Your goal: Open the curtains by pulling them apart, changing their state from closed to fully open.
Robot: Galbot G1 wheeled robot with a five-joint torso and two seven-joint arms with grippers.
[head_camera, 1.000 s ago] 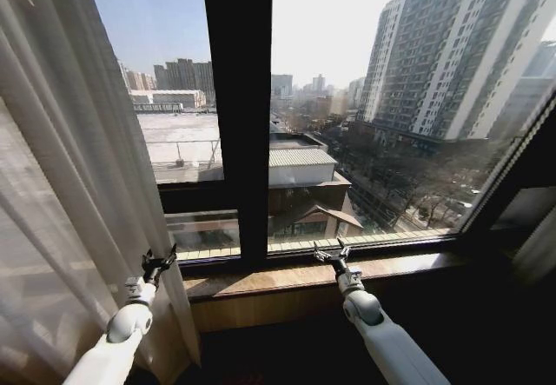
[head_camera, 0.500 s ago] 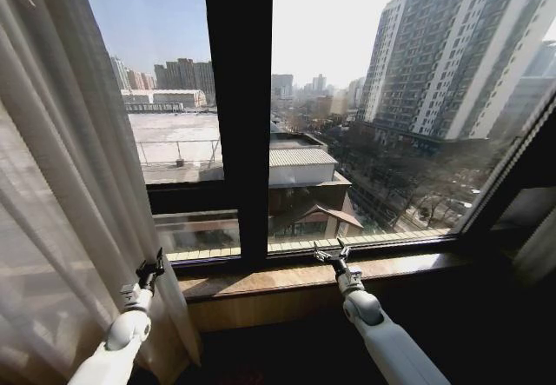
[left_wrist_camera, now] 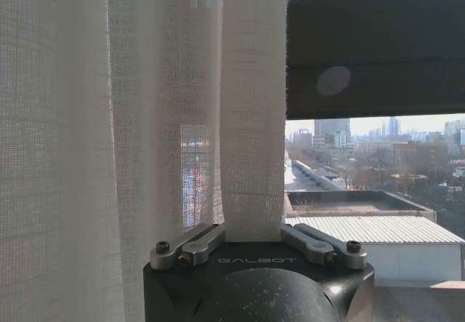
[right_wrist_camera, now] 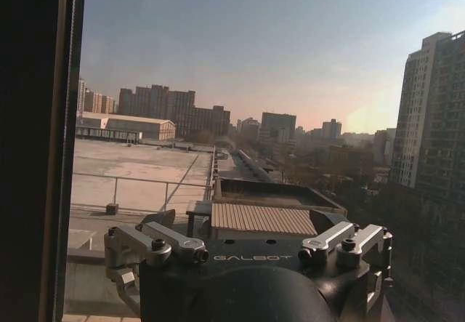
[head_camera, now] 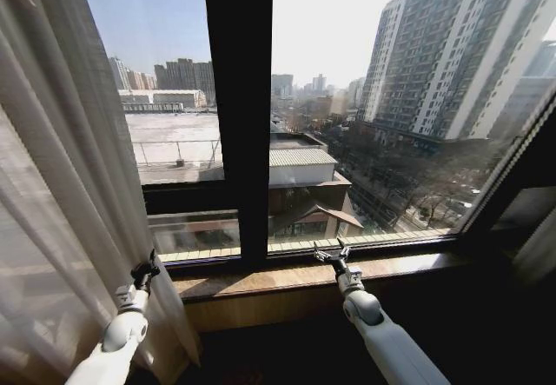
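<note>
Sheer curtains (left_wrist_camera: 182,104) edge clamped in left pincer (head_camera: 144,272), right pincer (head_camera: 330,254) apart.

Left wrist view. The curtain (left_wrist_camera: 138,118) is hanging in sheer vertical folds, and one fold is running down between the linkage arms of the left gripper (left_wrist_camera: 253,231); the fingertips are lying hidden behind the fabric. Beside the curtain edge, a dark frame bar (left_wrist_camera: 374,53) is crossing the window, with rooftops (left_wrist_camera: 370,227) showing below it.
</note>
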